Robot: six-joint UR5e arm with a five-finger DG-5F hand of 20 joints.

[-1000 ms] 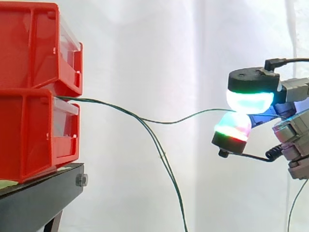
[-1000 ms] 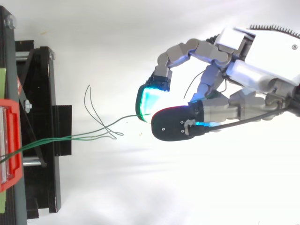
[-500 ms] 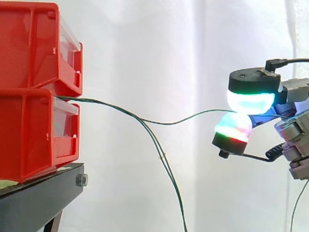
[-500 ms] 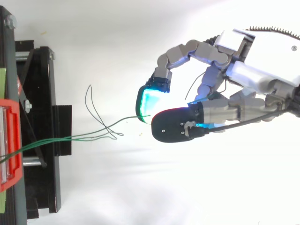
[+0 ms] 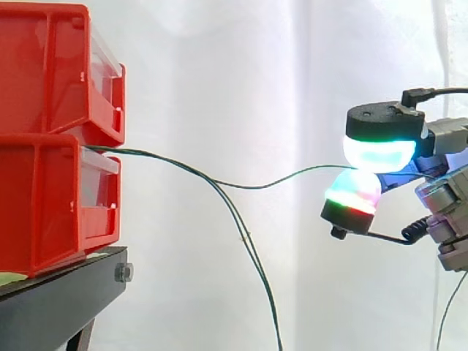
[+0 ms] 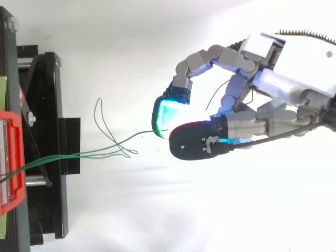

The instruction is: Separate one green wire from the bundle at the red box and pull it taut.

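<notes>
Green wire [image 5: 256,186] (thin, dark, sagging slack) runs from the red box [image 5: 44,197], pinched by the hand [image 6: 247,125].

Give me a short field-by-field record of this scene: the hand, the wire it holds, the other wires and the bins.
held green wire: runs from the red bins to the hand, sagging, not taut
hand: shut on it, pinching it between two glowing pads
other green wires: hang loose below the bundle
red bins: two, stacked on a black stand
</notes>
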